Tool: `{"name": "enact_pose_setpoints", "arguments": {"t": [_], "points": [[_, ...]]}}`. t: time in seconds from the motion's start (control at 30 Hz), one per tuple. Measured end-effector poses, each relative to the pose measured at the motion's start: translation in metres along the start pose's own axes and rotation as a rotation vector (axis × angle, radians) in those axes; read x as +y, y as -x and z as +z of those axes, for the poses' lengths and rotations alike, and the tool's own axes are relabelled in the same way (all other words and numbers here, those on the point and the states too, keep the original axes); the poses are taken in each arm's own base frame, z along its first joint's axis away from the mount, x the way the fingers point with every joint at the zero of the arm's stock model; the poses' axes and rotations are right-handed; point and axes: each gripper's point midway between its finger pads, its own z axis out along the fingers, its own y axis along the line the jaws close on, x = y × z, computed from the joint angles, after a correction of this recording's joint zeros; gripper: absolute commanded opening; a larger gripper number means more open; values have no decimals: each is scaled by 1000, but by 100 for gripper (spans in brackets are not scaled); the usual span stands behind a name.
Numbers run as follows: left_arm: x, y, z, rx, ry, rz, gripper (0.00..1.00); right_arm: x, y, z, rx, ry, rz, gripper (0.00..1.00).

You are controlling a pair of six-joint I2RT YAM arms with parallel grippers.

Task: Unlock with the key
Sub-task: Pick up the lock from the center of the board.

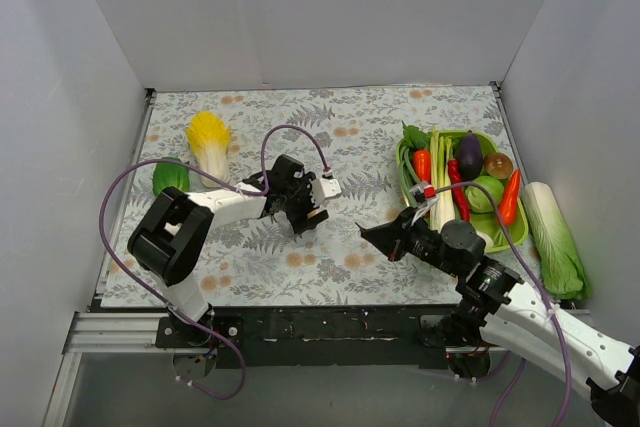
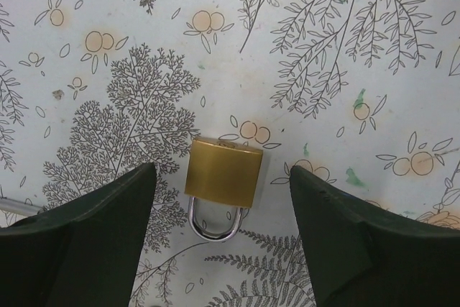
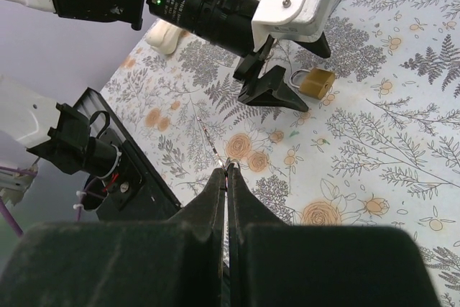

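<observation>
Grey walls closed in the table (image 1: pixel 370 137) on three sides, its leaf-and-blossom cloth running up to them. The brass padlock (image 2: pixel 223 174) lay flat on the cloth, left of the table's middle and somewhat towards the near edge, with its steel shackle pointing back at the left wrist. The left gripper (image 1: pixel 305 215) hung directly over it, released, one finger on each side of the brass body and neither touching.

The step in hand looked like pinning the lock. To do it well, the left fingers would probably need to come straight down and close squarely on the body's flat sides. They should keep off the shackle, and the keyhole face, which could not be seen here, should stay reachable.

The right gripper (image 3: pixel 228 170) waited just right of the table's middle, clenched tight. Whether the key sat between its tips could not be told. It would best hold off until the lock was steady.
</observation>
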Motion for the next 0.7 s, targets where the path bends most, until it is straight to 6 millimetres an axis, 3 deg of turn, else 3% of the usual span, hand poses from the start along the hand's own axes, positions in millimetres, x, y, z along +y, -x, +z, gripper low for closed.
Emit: {"name": "enact_pose_setpoints", "arguments": {"t": [0.03,0.07,0.23,0.3,0.53,0.7], "points": [[0,0,0,-1,2,1,68,0,0,0,-1,1,2,1],[1,1,0,-3,4,4,55,0,1,0,-4,0,4,1],[1,-1,2,-9,16,5,24,-2,-2,-1,-4,0,11,1],[1,-1,2,-22,23,6,5,-2,-1,-1,-8,1,12,1],[-6,2,1,-46,39,-38,0,-2,-6,-3,22,14,15,1],[-43,6,-10,-64,-1,-51,0,-4,-26,-4,144,25,44,1]]}}
